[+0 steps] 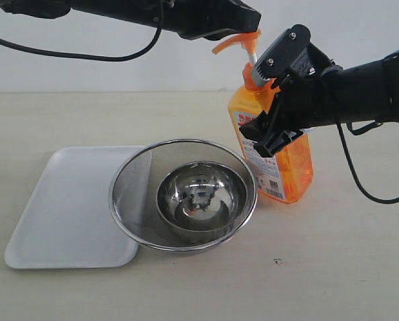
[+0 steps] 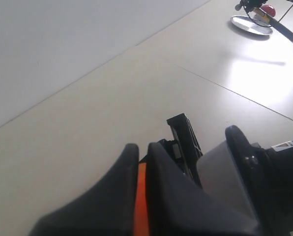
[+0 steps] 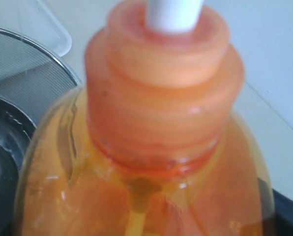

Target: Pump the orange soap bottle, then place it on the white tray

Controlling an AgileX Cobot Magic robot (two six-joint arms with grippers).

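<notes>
right claw (image 1: 274,124): jaws wide, clamped across the shoulder of the orange soap bottle (image 1: 290,167); front finger lies over the top of the label
bottle vs right claw: body hangs below the jaws, base on the table (image 1: 333,267), tilted, top leaning left; neck collar (image 3: 161,73) and white stem (image 3: 173,14) stick up just past the claw
right wrist view: collar fills the frame, blurred; dark finger edge at one corner
left claw (image 1: 240,25): directly above the right claw, sitting on the pump head (image 1: 231,41); spout pokes out from under it
left claw state: fingers (image 2: 122,187) drawn nearly together, clenched; an orange sliver shows in the slit, can't tell if it's pinched or just beneath
strainer bowl (image 1: 129,187): down and off to the side of the right claw, rim just beside the bottle base
steel bowl (image 1: 201,200): nested inside the strainer
white tray (image 1: 59,214): farthest from both claws, beyond the strainer; strainer rim overlaps its near edge; well apart from the bottle
</notes>
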